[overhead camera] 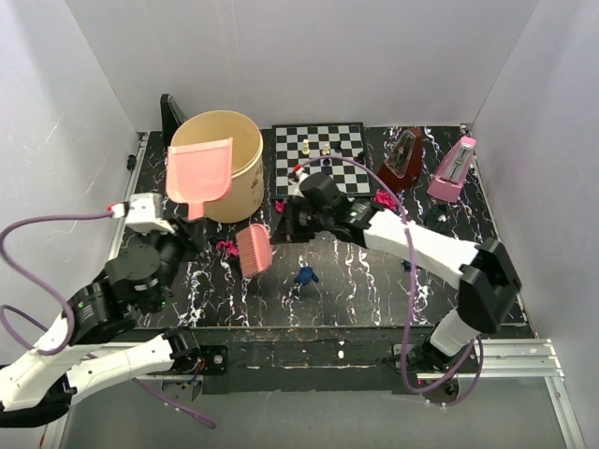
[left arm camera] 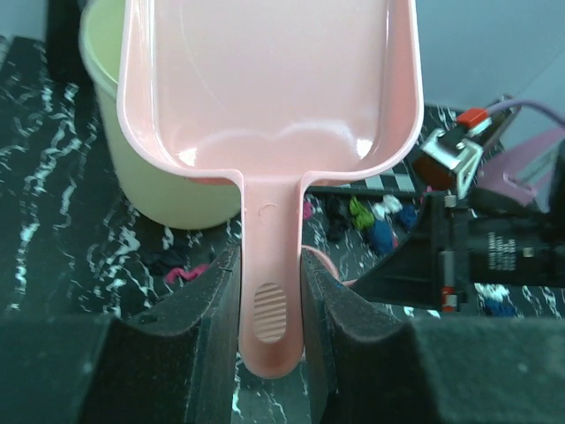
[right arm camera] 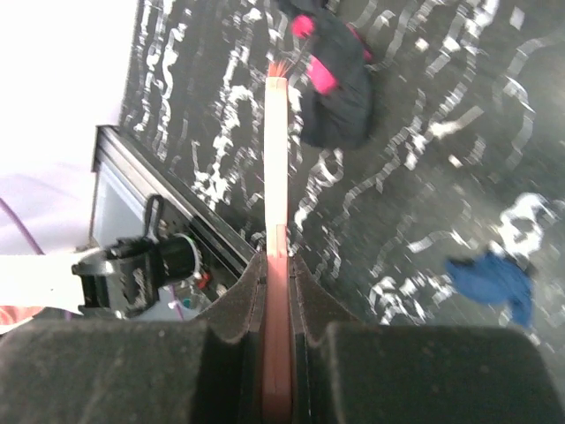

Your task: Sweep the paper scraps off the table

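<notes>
On the black veined surface [overhead camera: 356,281], far left: cream bucket [overhead camera: 239,154], upright, open-topped. Above its near rim: pink dustpan [overhead camera: 198,173], raised, scoop apparently empty in the left wrist view.

Grip, left fingers [left arm camera: 207,340]: clamped on the dustpan handle, one pad on each side.
Grip, right fingers [right arm camera: 234,309]: closed tight on the handle of a pink hand brush [overhead camera: 255,250], left of centre, bristle end close by a wad.

Paper scraps, loose on the surface:
- magenta-and-black wad [overhead camera: 226,247], just left of the brush
- dark blue wad [overhead camera: 305,275], near centre
- second magenta wad [overhead camera: 385,200], right of centre
- small mixed cluster [overhead camera: 281,204], by the near left corner of the chessboard [overhead camera: 320,154]

Far right: brown metronome [overhead camera: 404,154], pink metronome [overhead camera: 452,170].

Step judged in hand: pan up at the bucket, most of the sweeping not yet done. For a clean pass:
- lower the pan, lip flat against the surface, just beside the nearest wad
- keep the bristles touching and draw toward the lip in short strokes
- gather outlying wads inward first
- steer clear of chess pieces and metronomes
- tip over the bucket only once loaded
</notes>
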Robot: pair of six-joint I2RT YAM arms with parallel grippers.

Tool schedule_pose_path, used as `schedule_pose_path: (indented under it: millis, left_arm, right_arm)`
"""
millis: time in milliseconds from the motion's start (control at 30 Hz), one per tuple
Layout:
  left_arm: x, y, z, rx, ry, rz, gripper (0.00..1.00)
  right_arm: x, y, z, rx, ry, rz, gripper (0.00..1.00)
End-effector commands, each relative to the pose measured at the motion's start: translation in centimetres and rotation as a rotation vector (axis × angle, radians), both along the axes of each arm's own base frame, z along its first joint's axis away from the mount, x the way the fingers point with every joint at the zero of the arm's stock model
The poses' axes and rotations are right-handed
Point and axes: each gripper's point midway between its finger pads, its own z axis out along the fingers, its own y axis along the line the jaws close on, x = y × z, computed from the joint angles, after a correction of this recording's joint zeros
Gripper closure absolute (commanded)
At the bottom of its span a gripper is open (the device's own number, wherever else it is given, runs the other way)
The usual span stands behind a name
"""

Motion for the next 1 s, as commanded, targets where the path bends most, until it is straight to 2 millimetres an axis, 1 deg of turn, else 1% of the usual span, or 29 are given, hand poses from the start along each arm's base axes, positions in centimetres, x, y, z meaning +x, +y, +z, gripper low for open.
schedule_pose_path:
  millis: [0, 100, 167, 233, 333, 367, 400, 433, 467, 500, 533, 567, 600, 633, 667, 700, 733, 767, 833, 867, 900, 933, 967]
  left_arm:
    - [-0.5, 4.4, 2.0, 0.063, -0.068, 0.110, 1.00]
    - [-0.5, 5.5, 2.5, 0.109, -0.089, 0.148, 1.00]
    - [-0.5, 6.6, 2.5, 0.130, -0.097, 0.195, 1.00]
    - [-0.4, 6.9, 2.7, 0.148, -0.111, 0.212, 1.00]
    - [-0.3, 6.9, 2.5, 0.172, -0.120, 0.211, 1.00]
    - [-0.2, 6.7, 2.5, 0.176, -0.126, 0.207, 1.00]
    - [-0.1, 6.6, 2.5, 0.188, -0.130, 0.199, 1.00]
    - [-0.1, 6.4, 2.3, 0.199, -0.131, 0.197, 1.00]
    - [0.0, 6.3, 2.3, 0.207, -0.132, 0.196, 1.00]
    - [0.1, 6.2, 2.2, 0.214, -0.133, 0.196, 1.00]
    - [0.2, 6.1, 2.2, 0.219, -0.135, 0.194, 1.00]
    - [0.3, 5.9, 2.2, 0.221, -0.137, 0.189, 1.00]
    - [0.3, 5.8, 2.1, 0.223, -0.137, 0.184, 1.00]
    - [0.3, 5.6, 2.0, 0.218, -0.138, 0.180, 1.00]
    - [0.4, 5.4, 2.0, 0.212, -0.139, 0.175, 1.00]
    - [0.4, 5.2, 1.9, 0.214, -0.138, 0.168, 1.00]
    - [0.5, 5.1, 1.8, 0.217, -0.134, 0.163, 1.00]
    - [0.5, 5.0, 1.7, 0.218, -0.130, 0.161, 1.00]
    - [0.5, 4.9, 1.5, 0.224, -0.124, 0.157, 1.00]
    - [0.5, 4.7, 1.4, 0.223, -0.122, 0.151, 1.00]
    - [0.4, 4.7, 1.5, 0.218, -0.122, 0.145, 1.00]
    - [0.5, 4.5, 1.3, 0.214, -0.120, 0.138, 1.00]
    - [0.5, 4.4, 1.2, 0.210, -0.120, 0.135, 1.00]
  right_arm:
    - [1.9, 6.7, 5.0, 0.200, -0.066, 0.028, 0.99]
    - [3.5, 9.9, 4.3, 0.217, -0.031, -0.007, 0.99]
    - [4.7, 11.5, 3.1, 0.211, 0.011, -0.057, 0.99]
    - [5.9, 12.6, 1.7, 0.201, 0.046, -0.110, 0.99]
    - [7.8, 13.3, -1.6, 0.150, 0.096, -0.212, 0.99]
    - [8.1, 13.3, -3.1, 0.115, 0.126, -0.242, 0.99]
    - [8.4, 13.2, -4.0, 0.083, 0.150, -0.267, 0.99]
    - [8.4, 13.0, -6.1, 0.023, 0.184, -0.284, 0.99]
    - [8.3, 12.4, -7.3, -0.033, 0.219, -0.299, 0.99]
    - [8.4, 11.7, -7.7, -0.078, 0.241, -0.312, 0.99]
    - [8.6, 10.2, -8.4, -0.155, 0.240, -0.344, 0.99]
    - [8.3, 7.8, -9.1, -0.265, 0.243, -0.378, 0.99]
    - [8.6, 5.8, -8.8, -0.334, 0.214, -0.409, 0.99]
    - [8.9, 3.6, -8.0, -0.398, 0.175, -0.449, 0.99]
    - [9.3, 1.8, -7.3, -0.436, 0.117, -0.454, 0.99]
    - [9.7, 0.7, -6.0, -0.435, 0.054, -0.446, 0.99]
    - [9.5, -1.2, -5.8, -0.454, 0.033, -0.457, 0.99]
    - [9.4, -2.4, -5.4, -0.457, 0.014, -0.455, 0.99]
    - [9.4, -4.1, -3.7, -0.433, -0.018, -0.446, 0.99]
    - [9.2, -4.6, -2.8, -0.430, -0.039, -0.433, 0.99]
    - [9.1, -4.7, -1.7, -0.415, -0.062, -0.405, 0.99]
    - [8.7, -4.3, -0.9, -0.394, -0.083, -0.353, 0.99]
    - [8.3, -3.3, 0.2, -0.338, -0.092, -0.303, 0.99]
